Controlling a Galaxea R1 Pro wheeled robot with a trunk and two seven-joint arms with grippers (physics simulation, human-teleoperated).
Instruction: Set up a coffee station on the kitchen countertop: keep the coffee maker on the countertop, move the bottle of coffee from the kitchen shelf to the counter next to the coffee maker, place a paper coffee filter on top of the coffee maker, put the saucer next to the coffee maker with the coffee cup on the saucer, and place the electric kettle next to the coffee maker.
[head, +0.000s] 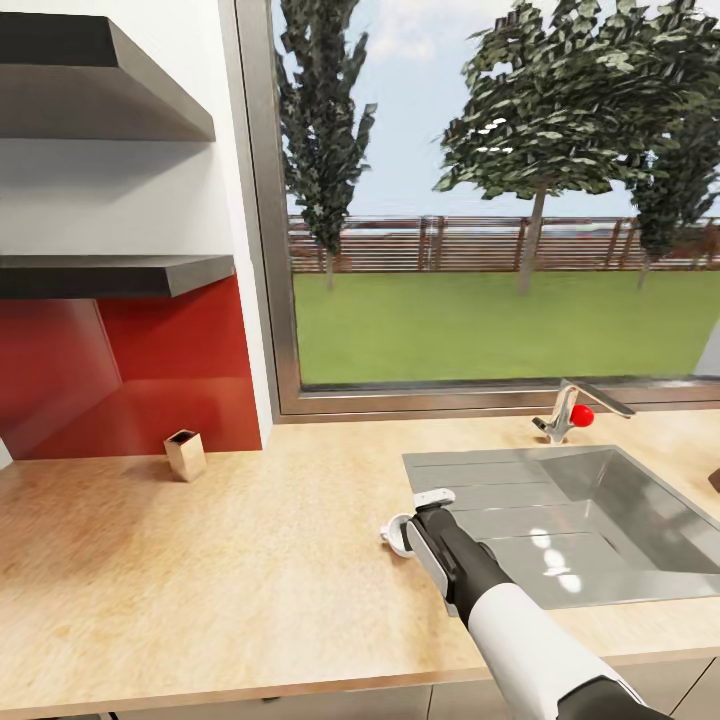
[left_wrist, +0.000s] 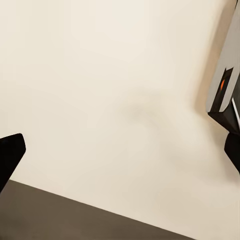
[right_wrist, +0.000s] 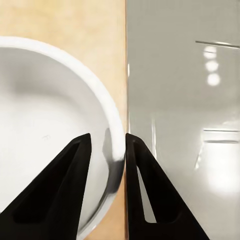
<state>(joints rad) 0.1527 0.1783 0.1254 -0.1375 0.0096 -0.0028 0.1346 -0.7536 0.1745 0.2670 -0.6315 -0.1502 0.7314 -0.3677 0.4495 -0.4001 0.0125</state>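
Right hand (head: 415, 522) clamped on the rim of the cup (head: 393, 535). From the right wrist, two black wedge-shaped fingers (right_wrist: 65, 190) straddling the cup's wall (right_wrist: 50, 115), one inside the bowl and one outside, with hardly any gap left over. Smooth glossy white, rounded, shaded grey down inside. Looks like a tiny loop sticking out on the far side from the sink in the head view, but too small to be sure. Most of the cup tucked under the hand there, and cut off at the frame edge in the wrist view.

Sitting on the countertop (head: 200, 560), pale wood grain with a matte look. Just beside the hand on its outer side, the sharp edge of a brushed-metal sink (head: 600, 500), flat and grey with blurry light spots (right_wrist: 180, 125). Beyond the hand, a bent metal tap (head: 560, 415) with a round red knob (head: 581, 413).

Well off to the hand's other side, a little tan open-topped box (head: 185, 455) in front of a shiny red wall panel (head: 150, 360), and a thin dark slab shelf (head: 110, 275) above that.

Left hand (left_wrist: 120, 155): black fingertips (left_wrist: 10, 155) wide apart at opposite edges of its own view, nothing between them. Behind it just a plain cream surface and a dark grey band, can't say what.
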